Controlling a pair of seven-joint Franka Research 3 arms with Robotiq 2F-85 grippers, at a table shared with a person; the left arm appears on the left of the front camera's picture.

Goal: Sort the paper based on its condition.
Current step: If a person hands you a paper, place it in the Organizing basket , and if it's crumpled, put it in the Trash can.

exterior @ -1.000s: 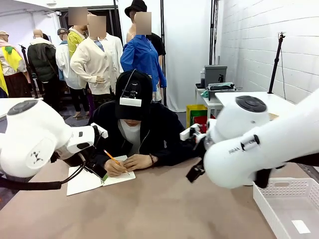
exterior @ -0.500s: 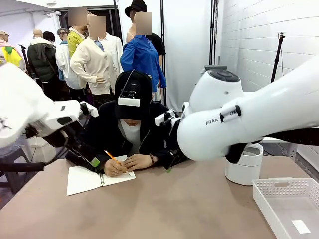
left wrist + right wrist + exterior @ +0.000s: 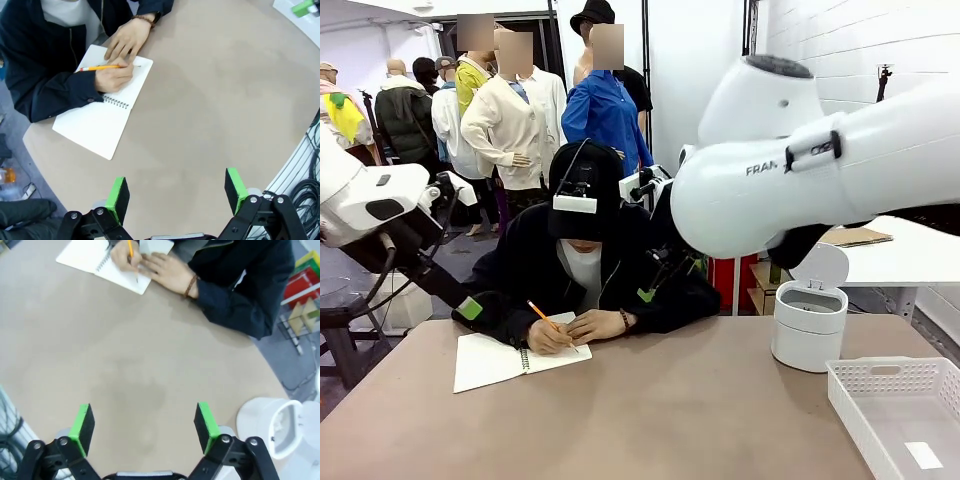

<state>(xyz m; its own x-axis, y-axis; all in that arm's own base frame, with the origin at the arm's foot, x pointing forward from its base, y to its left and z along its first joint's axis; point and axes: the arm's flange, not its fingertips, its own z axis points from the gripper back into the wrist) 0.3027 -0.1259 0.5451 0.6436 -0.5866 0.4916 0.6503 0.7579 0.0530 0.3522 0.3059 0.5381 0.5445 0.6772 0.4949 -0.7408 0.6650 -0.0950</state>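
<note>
Both arms have lifted since a second ago; the paper is on the table in front of the person. My left gripper (image 3: 176, 192) and right gripper (image 3: 144, 426) hang wide, empty, over the table (image 3: 215, 100); a person's hand (image 3: 115, 77) writes in the notebook (image 3: 95, 125)

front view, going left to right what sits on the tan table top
open white spiral-bound paper notebook → white round plastic bin with a raised flip lid → white perforated plastic tray
</note>
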